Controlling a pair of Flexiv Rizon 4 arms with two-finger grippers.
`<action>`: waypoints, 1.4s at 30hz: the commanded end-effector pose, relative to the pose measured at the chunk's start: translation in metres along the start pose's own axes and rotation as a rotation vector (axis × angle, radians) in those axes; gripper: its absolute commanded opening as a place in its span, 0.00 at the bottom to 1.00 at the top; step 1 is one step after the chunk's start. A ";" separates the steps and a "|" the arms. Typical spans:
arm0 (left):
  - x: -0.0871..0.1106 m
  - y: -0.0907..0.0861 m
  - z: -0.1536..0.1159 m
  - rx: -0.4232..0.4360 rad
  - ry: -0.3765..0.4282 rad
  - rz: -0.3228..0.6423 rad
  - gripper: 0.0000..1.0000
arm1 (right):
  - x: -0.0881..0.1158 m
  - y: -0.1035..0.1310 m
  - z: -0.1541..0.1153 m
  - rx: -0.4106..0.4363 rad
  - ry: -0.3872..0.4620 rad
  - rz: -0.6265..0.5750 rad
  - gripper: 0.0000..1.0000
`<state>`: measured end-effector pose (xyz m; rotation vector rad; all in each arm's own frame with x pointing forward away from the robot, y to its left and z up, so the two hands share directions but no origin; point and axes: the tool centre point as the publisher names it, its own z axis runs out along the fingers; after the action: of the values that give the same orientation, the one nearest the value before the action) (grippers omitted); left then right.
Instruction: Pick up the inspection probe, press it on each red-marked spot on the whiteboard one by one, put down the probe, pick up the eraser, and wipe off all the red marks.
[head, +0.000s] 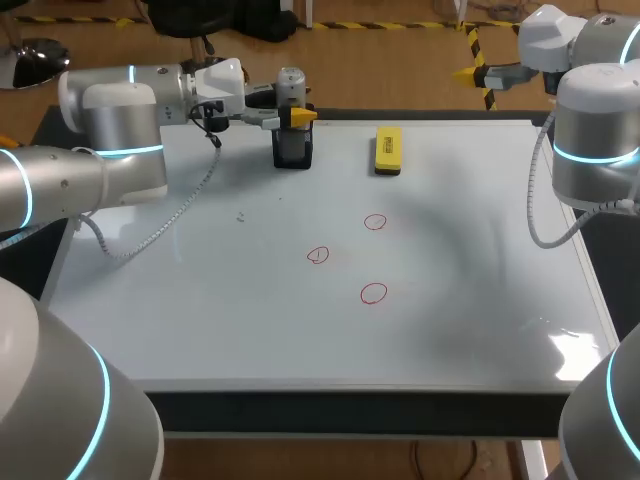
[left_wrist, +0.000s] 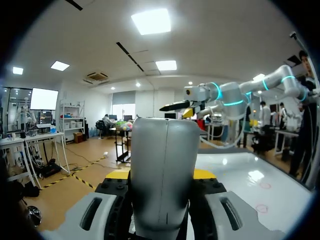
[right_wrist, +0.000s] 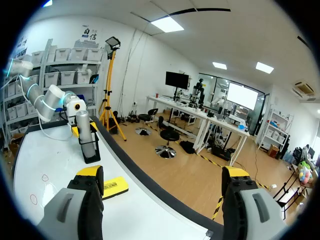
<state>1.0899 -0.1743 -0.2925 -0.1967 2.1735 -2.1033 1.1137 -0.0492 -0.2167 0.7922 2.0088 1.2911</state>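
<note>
Fingers of the left gripper (head: 297, 117) clamp the grey inspection probe (head: 290, 88), standing upright, long axis vertical, in a black holder (head: 292, 150) at the whiteboard's (head: 250, 320) far edge; the right gripper (right_wrist: 162, 175) hangs wide open, empty.

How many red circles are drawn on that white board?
3. The far circle lies nearest the yellow eraser. The middle circle sits off to the left. The near circle is closest to the whiteboard front edge. None appears hidden.
</note>
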 end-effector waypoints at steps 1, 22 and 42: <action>-0.001 0.000 -0.002 -0.003 0.005 0.000 0.26 | -0.001 0.000 0.000 0.002 0.002 0.000 1.00; -0.003 -0.005 -0.007 0.043 0.012 0.002 0.00 | -0.001 0.000 0.000 0.002 0.002 0.000 1.00; -0.008 -0.068 0.003 -0.005 0.023 0.020 0.00 | -0.001 0.000 0.000 0.002 0.002 0.000 1.00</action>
<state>1.1033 -0.1786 -0.2365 -0.1396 2.1622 -2.1289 1.1137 -0.0492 -0.2167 0.7923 2.0087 1.2910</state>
